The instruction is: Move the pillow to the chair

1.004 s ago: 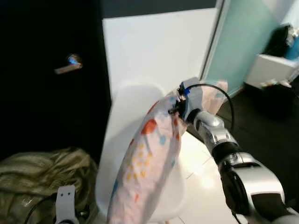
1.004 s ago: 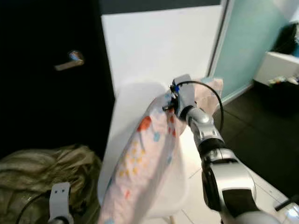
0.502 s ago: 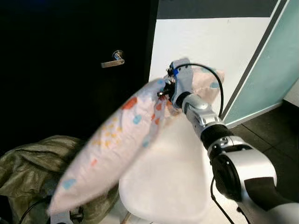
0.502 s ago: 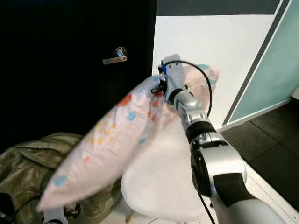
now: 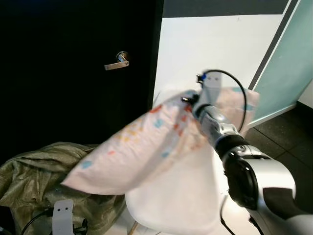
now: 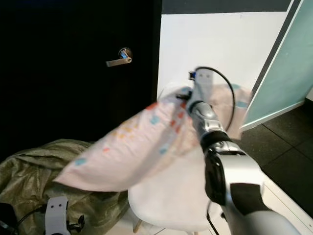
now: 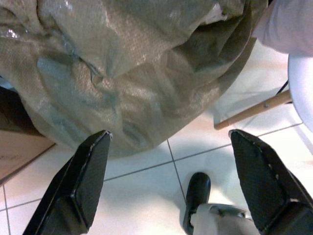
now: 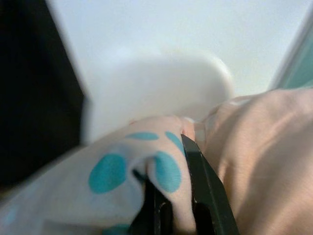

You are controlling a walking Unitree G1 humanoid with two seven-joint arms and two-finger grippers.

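A pale pink pillow point(image 5: 142, 147) with coloured spots hangs in the air over the white chair point(image 5: 181, 200), its long end swung out to my left. My right gripper point(image 5: 191, 100) is shut on the pillow's upper edge, in front of the chair's back. In the right wrist view the black fingers point(image 8: 200, 181) pinch a fold of the spotted pillow point(image 8: 127, 171), with the white chair point(image 8: 156, 88) back beyond. My left gripper point(image 7: 171, 161) hangs low, open, above the floor beside a green sack point(image 7: 122, 63).
A crumpled olive-green sack point(image 5: 34, 171) lies on the floor left of the chair. A black door with a lever handle point(image 5: 117, 60) stands behind, then a white wall and a teal panel point(image 5: 288, 63) at right. Tiled floor point(image 7: 146, 166) lies below.
The pillow has swung further out to my left and levelled, and my right gripper has moved right and a little lower over the chair. The view shifted slightly.
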